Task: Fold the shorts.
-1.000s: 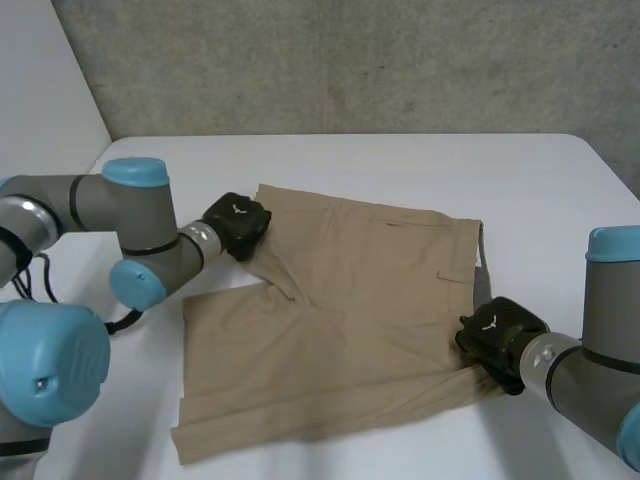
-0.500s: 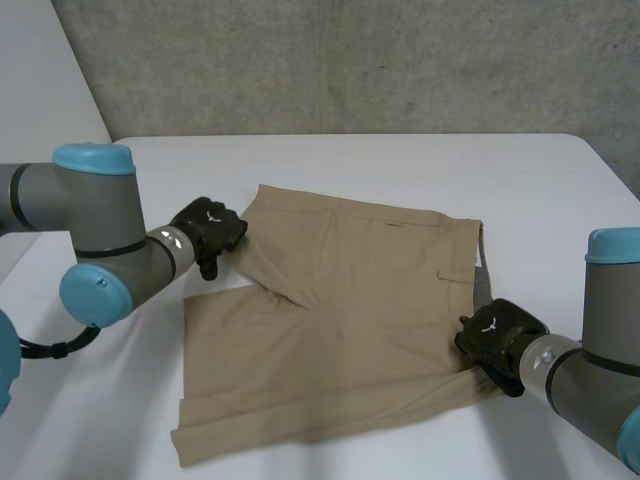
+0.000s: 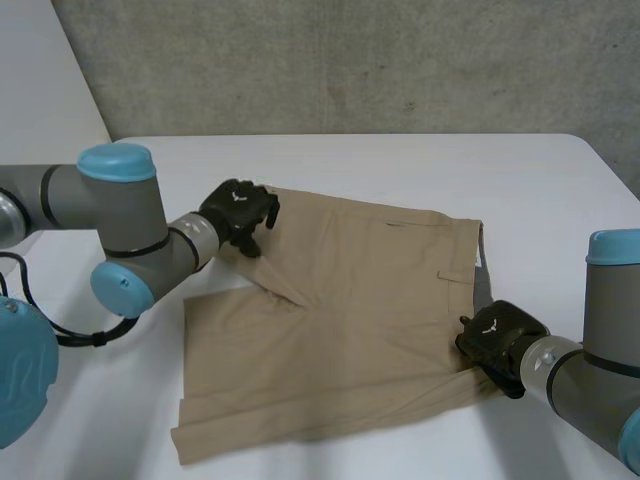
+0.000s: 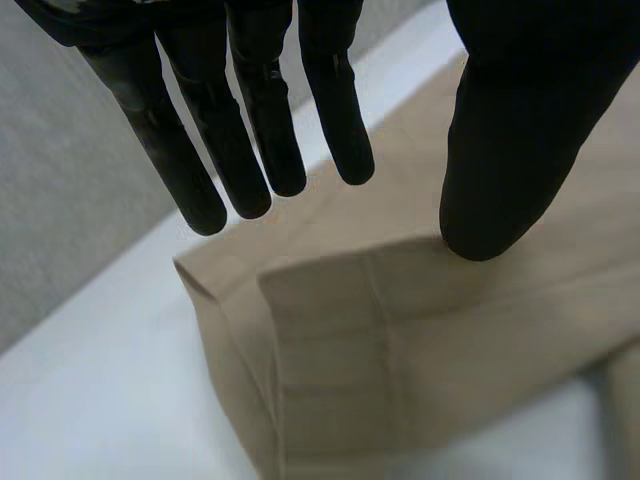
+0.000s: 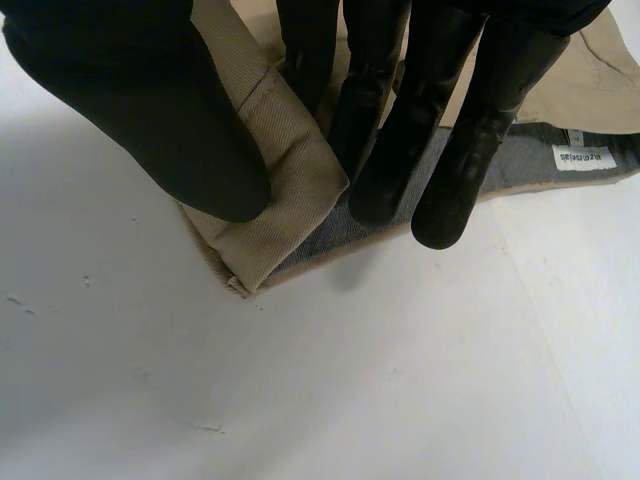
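Shorts (image 3: 350, 290) mostly flat on table (image 3: 400, 165), no fold yet. Left hand (image 3: 238, 212) spread over leg hem corner; right hand (image 3: 497, 338) pinching waistband corner. Folding all remains.

You're working in what looks like a robot lab or test cell. A raw grey concrete wall (image 3: 350, 60) stands behind a plain white bench (image 3: 400, 170), and a bare white panel (image 3: 40, 90) closes the left side. The left arm (image 3: 120, 200) and right arm (image 3: 612, 310), with grey joints and light-blue caps, reach over the bench, where tan shorts (image 3: 350, 300) lie spread.
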### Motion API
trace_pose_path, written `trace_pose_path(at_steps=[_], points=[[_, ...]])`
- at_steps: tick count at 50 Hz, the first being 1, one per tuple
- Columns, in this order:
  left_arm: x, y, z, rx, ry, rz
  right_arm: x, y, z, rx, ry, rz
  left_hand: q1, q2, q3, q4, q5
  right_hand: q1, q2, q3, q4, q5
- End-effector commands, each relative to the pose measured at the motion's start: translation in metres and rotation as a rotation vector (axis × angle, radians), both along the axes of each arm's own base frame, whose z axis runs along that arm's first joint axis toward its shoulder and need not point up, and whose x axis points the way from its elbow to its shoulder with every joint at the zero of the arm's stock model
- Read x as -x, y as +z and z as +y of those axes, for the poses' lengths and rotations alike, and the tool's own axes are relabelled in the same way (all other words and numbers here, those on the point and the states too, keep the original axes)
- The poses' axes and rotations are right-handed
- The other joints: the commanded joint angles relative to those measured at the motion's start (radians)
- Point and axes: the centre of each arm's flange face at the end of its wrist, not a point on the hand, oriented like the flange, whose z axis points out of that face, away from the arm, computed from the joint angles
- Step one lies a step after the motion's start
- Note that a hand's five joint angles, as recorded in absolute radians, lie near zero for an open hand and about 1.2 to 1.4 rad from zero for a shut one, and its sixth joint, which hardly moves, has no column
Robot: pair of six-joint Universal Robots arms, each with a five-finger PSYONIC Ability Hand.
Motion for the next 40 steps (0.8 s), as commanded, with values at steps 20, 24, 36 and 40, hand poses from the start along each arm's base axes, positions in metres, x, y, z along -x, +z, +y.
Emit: trace_pose_path(at_steps=[20,24,36,40], points=[[-0.016,0.010,0.044,0.003,0.095,-0.270,-0.005,0.011,-0.010,0.003,-0.090,-0.123,-0.427,-0.419,-0.419,-0.419,-0.413,0.412,0.215,0.208,0.203,0.227],[-0.017,0.033,0.052,0.015,0.114,-0.213,-0.007,0.016,-0.015,0.001,-0.125,-0.185,-0.499,-0.491,-0.490,-0.491,-0.485,0.412,0.215,0.208,0.203,0.227],[-0.053,0.079,0.131,-0.283,0.273,0.097,-0.018,0.039,-0.042,0.019,-0.243,-0.450,-0.446,-0.438,-0.438,-0.438,-0.432,0.412,0.215,0.208,0.203,0.227],[-0.065,0.070,0.172,-0.409,0.296,0.115,-0.020,0.040,-0.050,0.009,-0.283,-0.513,-0.396,-0.388,-0.388,-0.388,-0.382,0.412,0.215,0.208,0.203,0.227]])
